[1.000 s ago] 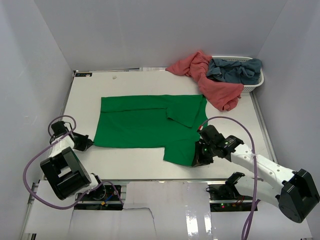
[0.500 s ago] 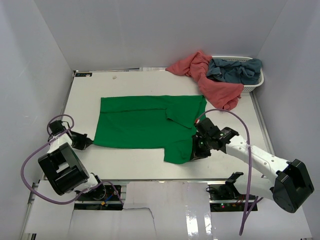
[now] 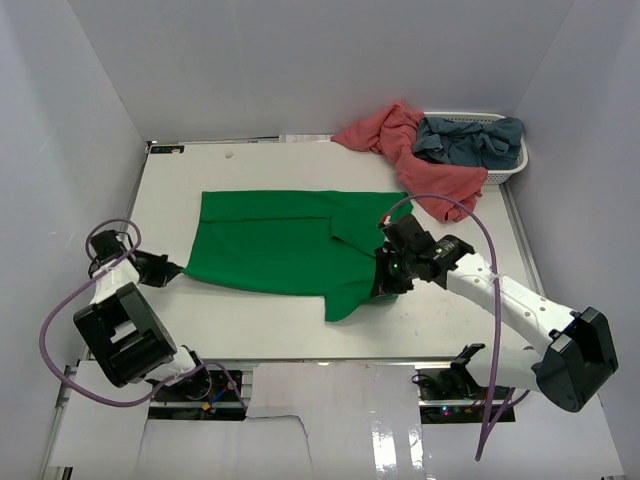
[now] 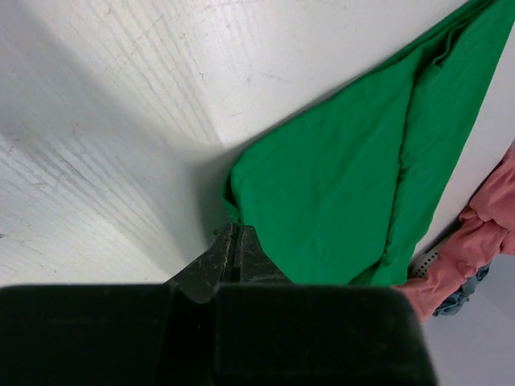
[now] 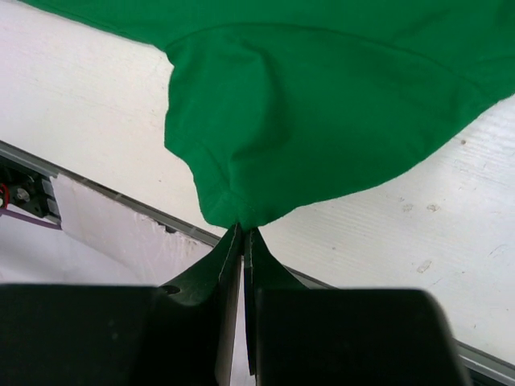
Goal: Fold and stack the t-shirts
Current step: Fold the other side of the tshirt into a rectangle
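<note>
The bright green t-shirt (image 3: 270, 240) lies spread on the white table, partly folded. My left gripper (image 3: 172, 270) is shut on its near-left corner (image 4: 233, 211) at the table's left edge. My right gripper (image 3: 378, 290) is shut on its near-right hem (image 5: 241, 213) and holds that corner lifted, folding inward. The salmon-pink t-shirt (image 3: 420, 165) is crumpled at the back right, half out of the basket. The grey-blue t-shirt (image 3: 470, 140) lies bunched in the basket.
A white slatted basket (image 3: 515, 160) stands at the back right corner. The table's near edge (image 5: 96, 197) and metal frame run just below the right gripper. White walls enclose the table on three sides.
My right gripper has moved up and left with the green hem, pulling the shirt's near-right flap inward. My left gripper has shifted slightly back with its corner, drawing the left edge taut.
</note>
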`<state>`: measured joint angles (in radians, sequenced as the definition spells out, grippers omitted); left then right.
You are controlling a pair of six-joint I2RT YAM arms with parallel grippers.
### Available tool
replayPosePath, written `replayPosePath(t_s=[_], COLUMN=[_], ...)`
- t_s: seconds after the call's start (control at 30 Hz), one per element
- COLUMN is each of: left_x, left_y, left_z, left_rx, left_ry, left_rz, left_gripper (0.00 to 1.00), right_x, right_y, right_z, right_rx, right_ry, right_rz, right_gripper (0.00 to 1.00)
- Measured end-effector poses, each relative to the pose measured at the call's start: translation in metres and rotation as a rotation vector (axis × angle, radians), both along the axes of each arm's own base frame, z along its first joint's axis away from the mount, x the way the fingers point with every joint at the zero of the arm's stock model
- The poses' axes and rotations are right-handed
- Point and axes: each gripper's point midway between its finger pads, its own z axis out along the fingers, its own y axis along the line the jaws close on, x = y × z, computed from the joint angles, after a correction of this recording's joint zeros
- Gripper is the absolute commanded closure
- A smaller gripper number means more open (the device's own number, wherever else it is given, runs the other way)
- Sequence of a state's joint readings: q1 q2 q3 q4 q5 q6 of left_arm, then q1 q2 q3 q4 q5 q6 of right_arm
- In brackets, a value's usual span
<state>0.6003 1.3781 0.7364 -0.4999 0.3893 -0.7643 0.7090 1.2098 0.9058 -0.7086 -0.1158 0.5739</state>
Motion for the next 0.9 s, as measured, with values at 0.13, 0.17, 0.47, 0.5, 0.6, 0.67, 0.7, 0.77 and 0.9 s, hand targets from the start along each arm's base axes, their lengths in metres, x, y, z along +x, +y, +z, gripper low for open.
replayPosePath(t_s=[0.13, 0.17, 0.47, 0.5, 0.6, 0.67, 0.7, 0.77, 0.9], left_x=[0.004, 0.004, 0.007, 0.008, 0.013, 0.019, 0.022, 0.029, 0.039], left_y=[0.000, -0.001, -0.001, 0.000, 0.000, 0.000, 0.000, -0.001, -0.008], left_z=[0.000, -0.001, -0.002, -0.001, 0.003, 0.007, 0.009, 0.012, 0.013], left_rx=[-0.018, -0.023, -0.043, -0.046, -0.049, -0.049, -0.048, -0.044, -0.046], left_ry=[-0.004, -0.002, 0.000, -0.003, -0.017, -0.027, -0.032, -0.041, -0.045], left_rz=[0.000, 0.002, 0.019, 0.022, 0.026, 0.021, 0.018, 0.006, -0.020], left_gripper=[1.00, 1.00, 1.00, 1.00, 1.00, 1.00, 1.00, 1.00, 1.00], right_x=[0.012, 0.015, 0.038, 0.040, 0.050, 0.057, 0.059, 0.066, 0.082], right_y=[0.006, 0.007, 0.009, 0.009, 0.007, 0.006, 0.005, 0.004, 0.002], right_z=[0.015, 0.019, 0.040, 0.042, 0.050, 0.057, 0.058, 0.065, 0.077], right_rx=[0.009, 0.011, -0.004, -0.005, -0.011, -0.012, -0.012, -0.013, -0.012], right_ry=[-0.046, -0.058, -0.142, -0.149, -0.175, -0.194, -0.198, -0.215, -0.250], right_rz=[0.007, 0.010, 0.013, 0.012, 0.003, -0.001, -0.003, -0.006, -0.009], right_gripper=[0.92, 0.92, 0.92, 0.92, 0.92, 0.92, 0.92, 0.92, 0.92])
